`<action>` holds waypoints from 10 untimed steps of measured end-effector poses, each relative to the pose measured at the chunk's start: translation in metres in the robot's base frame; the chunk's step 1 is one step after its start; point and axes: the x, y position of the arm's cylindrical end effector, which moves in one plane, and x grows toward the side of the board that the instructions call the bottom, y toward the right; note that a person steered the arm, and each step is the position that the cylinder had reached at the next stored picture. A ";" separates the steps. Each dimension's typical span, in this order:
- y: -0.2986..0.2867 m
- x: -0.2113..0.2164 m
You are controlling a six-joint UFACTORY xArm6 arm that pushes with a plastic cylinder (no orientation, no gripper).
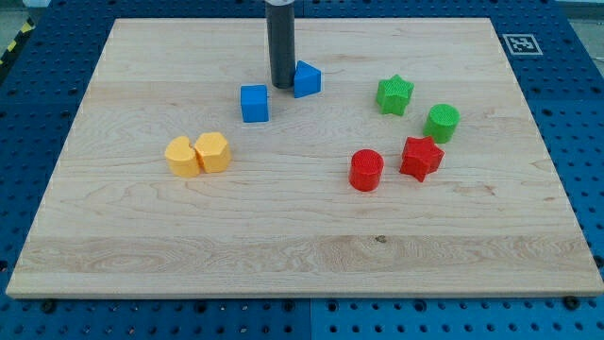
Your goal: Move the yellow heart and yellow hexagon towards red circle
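Two yellow blocks touch side by side at the view's left: the yellow heart (182, 156) on the left and the yellow hexagon (213, 151) on the right. The red circle (366, 170) stands right of centre, far from them. My tip (281, 85) rests on the board near the view's top, between two blue blocks, well above and to the right of the yellow pair.
A blue cube (254, 103) lies just left of the tip and a second blue block (307, 79) touches its right side. A red star (421, 157) sits beside the red circle. A green star (394, 95) and a green cylinder (441, 123) lie at the right.
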 end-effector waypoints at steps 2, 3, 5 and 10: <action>-0.048 0.000; -0.083 0.000; -0.117 0.044; -0.154 0.143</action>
